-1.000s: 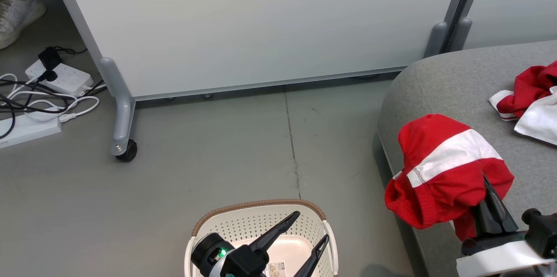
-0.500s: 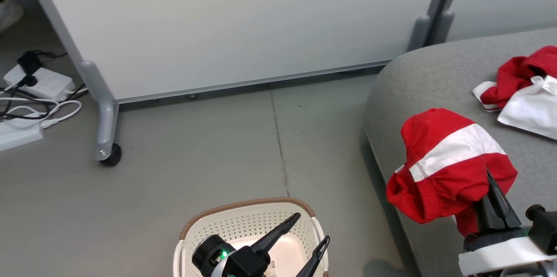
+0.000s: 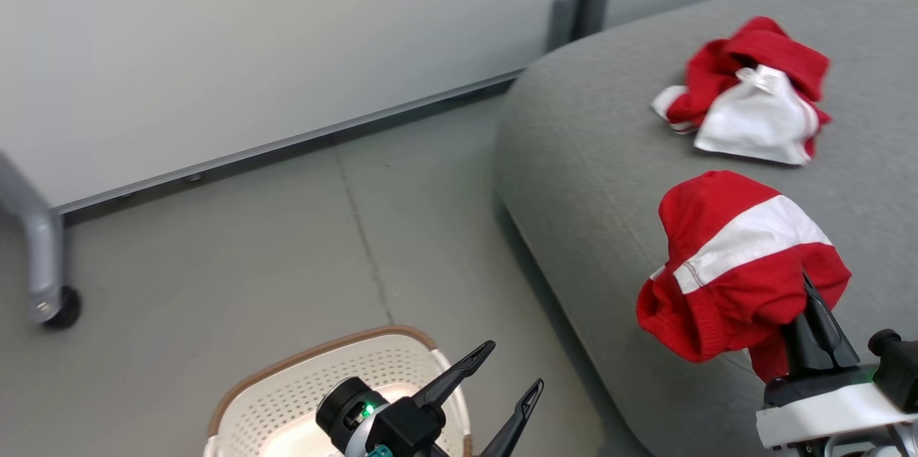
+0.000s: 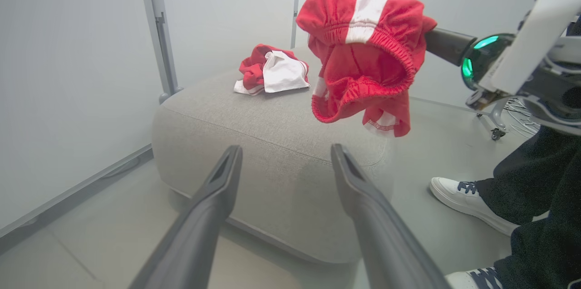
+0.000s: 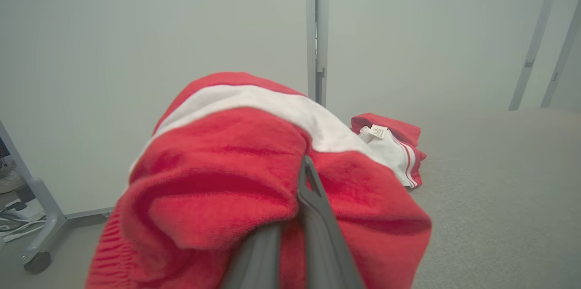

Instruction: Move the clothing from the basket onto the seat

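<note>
Item 1: red shorts, white band. Clenched in R hand, fingers pinched together on the cloth, hanging above the grey seat near its 7 o'clock edge.
Item 2: red/white garment. Lies on seat, 12 o'clock of R hand.
L hand: spread wide, empty, by basket.
Next, prob.: R arm lowers towards 12 and lets go.
</note>
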Tool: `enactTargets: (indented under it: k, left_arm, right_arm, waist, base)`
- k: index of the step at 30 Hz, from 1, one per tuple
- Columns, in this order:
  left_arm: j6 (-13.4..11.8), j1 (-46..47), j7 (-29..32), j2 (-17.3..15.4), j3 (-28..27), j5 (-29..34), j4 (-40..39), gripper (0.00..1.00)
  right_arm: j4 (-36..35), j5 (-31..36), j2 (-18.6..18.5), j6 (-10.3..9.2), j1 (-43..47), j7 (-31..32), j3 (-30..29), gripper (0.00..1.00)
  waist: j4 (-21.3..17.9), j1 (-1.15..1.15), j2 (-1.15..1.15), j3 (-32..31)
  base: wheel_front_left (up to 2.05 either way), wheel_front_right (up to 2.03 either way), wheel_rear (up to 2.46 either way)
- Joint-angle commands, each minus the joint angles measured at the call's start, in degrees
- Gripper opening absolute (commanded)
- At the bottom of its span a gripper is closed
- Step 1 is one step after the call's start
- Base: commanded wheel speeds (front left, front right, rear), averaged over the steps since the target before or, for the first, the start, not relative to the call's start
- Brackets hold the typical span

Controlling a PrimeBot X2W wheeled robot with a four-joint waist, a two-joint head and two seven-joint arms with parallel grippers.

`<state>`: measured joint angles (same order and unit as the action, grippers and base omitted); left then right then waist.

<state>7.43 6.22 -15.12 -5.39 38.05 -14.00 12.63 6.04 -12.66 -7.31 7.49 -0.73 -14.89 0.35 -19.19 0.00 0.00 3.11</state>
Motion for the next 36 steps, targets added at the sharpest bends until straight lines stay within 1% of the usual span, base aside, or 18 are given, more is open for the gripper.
enactTargets:
  k: [1,4,5,6,8,16,23,29,34,36]
  left_arm:
    - [0.1,0.8,0.0,-0.4,0.1,0.4,0.0,1.00]
    - [0.1,1.5,0.0,-0.4,0.2,0.3,-0.1,1.00]
    - [0.1,1.5,0.0,-0.4,0.2,0.3,-0.1,1.00]
    - [0.1,1.7,0.0,-0.4,-0.1,0.4,-0.3,1.00]
    - [0.1,1.9,0.0,-0.6,0.1,0.4,-0.3,1.00]
    - [0.1,5.0,0.0,-1.0,3.4,-1.0,0.7,1.00]
    - [0.1,6.2,0.0,-1.3,4.4,-1.7,1.2,1.00]
    - [0.1,4.7,0.0,-1.6,3.2,-0.8,0.5,1.00]
    - [0.1,4.7,0.0,-2.4,1.8,-0.4,-0.5,1.00]
    - [0.1,5.9,0.0,-3.0,2.4,0.1,-0.9,1.00]
  right_arm:
    - [-0.3,-0.3,-0.3,0.02,-0.8,-0.3,-0.3,0.00]
    - [-0.3,-0.5,-0.3,0.02,-1.0,-0.3,-0.2,0.00]
    - [-0.3,-0.5,-0.3,0.02,-1.0,-0.3,-0.2,0.00]
    - [-0.3,-0.5,-0.1,0.02,-1.0,-0.3,-0.1,0.00]
    - [-0.4,-0.4,0.1,0.02,-0.9,-0.3,-0.2,0.00]
    - [-2.1,-0.1,1.7,0.02,1.4,-0.3,-4.2,0.00]
    - [-2.8,0.3,2.6,0.02,2.1,-0.3,-5.1,0.00]
    - [-3.2,-0.6,0.8,0.02,-1.4,-0.3,-6.1,0.00]
    - [-4.1,0.2,-2.6,0.02,-8.0,-0.3,-6.2,0.00]
    - [-4.0,0.3,-4.3,0.02,-11.3,-0.3,-6.7,0.00]
  waist:
    - [-3.9,0.00,0.00,1.0]
    - [-6.8,0.00,0.00,1.4]
    - [-6.8,0.00,0.00,1.4]
    - [-8.7,0.00,0.00,1.8]
    - [-10.2,0.00,0.00,2.1]
    - [-11.4,0.00,0.00,3.6]
    - [-11.5,0.00,0.00,4.0]
    - [-11.4,0.00,0.00,4.6]
    - [-11.5,0.00,0.00,7.6]
    - [-10.9,0.00,0.00,9.1]
  base:
    - [0.00,0.00,0.00]
    - [0.00,0.00,0.00]
    - [0.00,0.00,0.00]
    - [0.00,0.00,0.00]
    - [0.00,0.00,0.00]
    - [0.00,0.00,0.00]
    - [0.00,0.00,0.00]
    - [0.00,0.00,0.00]
    - [0.00,0.00,0.00]
    - [0.00,0.00,0.00]
